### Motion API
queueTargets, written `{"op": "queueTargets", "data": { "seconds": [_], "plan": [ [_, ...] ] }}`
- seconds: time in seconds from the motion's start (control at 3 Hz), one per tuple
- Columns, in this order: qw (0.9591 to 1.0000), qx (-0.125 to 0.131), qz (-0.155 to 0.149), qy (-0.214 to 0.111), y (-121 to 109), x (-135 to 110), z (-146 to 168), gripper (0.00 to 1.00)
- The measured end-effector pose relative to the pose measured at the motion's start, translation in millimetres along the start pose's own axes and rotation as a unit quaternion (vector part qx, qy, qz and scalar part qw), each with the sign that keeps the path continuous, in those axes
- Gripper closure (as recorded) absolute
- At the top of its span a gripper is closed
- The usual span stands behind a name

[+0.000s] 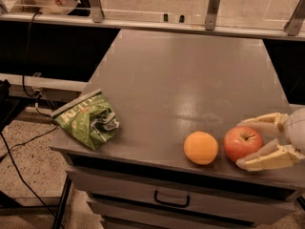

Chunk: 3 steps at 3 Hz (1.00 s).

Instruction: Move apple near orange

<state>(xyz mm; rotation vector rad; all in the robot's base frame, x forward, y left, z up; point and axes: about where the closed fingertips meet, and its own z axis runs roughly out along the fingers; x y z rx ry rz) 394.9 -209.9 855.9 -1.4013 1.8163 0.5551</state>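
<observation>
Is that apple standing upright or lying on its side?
Upright: the apple has its stem pointing up. It sits beside the orange at the table's front right, with the claw around it.

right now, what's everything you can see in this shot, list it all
apple: one, red, front right of the table, just right of the orange
orange: one, orange, near the front edge, left of the apple
chip bag: one, green, crumpled, front left corner
table: one, grey, bears all three
drawers: three, grey, the top one with a dark handle, under the front edge
metal posts: three, grey, along the back
gripper: one, cream, reaching in from the right at the apple
</observation>
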Motion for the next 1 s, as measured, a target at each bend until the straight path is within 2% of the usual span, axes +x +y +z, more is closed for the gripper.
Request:
{"op": "queueTargets", "data": {
  "seconds": [0.33,0.67,1.0],
  "plan": [
    [0.9994,-0.011,0.022,-0.025,-2,-1,0,0.0],
    [0.9978,-0.026,0.026,-0.054,-10,-4,-19,0.0],
    [0.9978,-0.027,0.025,-0.055,-11,-5,-20,0.0]
  ]
}}
